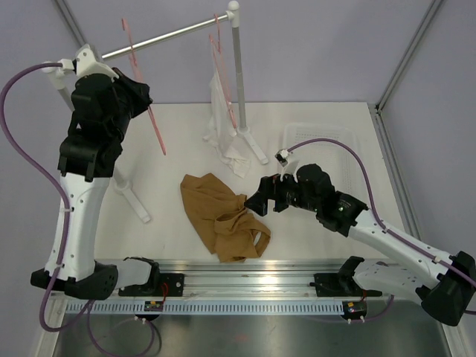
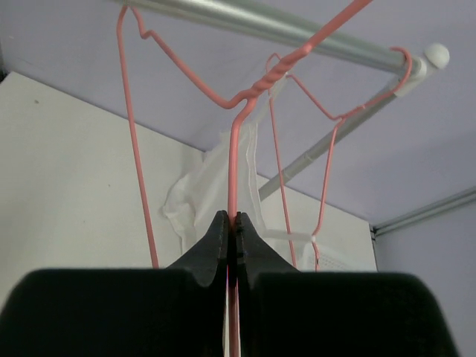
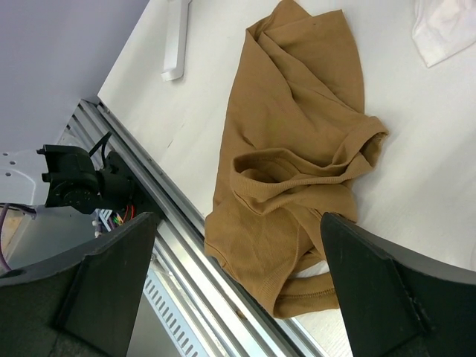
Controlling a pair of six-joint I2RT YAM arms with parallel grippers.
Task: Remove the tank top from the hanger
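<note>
The brown tank top [image 1: 221,216] lies crumpled on the table near the front edge, off the hanger; it fills the right wrist view [image 3: 297,134]. The bare pink wire hanger [image 1: 159,137] hangs by the rack's rail at the back left. My left gripper [image 1: 141,95] is raised there and shut on the hanger's wire [image 2: 234,149], which passes between the closed fingertips [image 2: 220,223]. My right gripper [image 1: 256,201] hovers over the tank top's right edge. It is wide open, its fingers [image 3: 111,275] on either side of the cloth with nothing between them.
A metal rail [image 1: 171,35] on a white post [image 1: 238,74] spans the back, with rack feet [image 1: 134,197] on the table. A second pink hanger draped with white cloth [image 1: 223,111] hangs by the post. A white basket [image 1: 349,130] sits at the back right.
</note>
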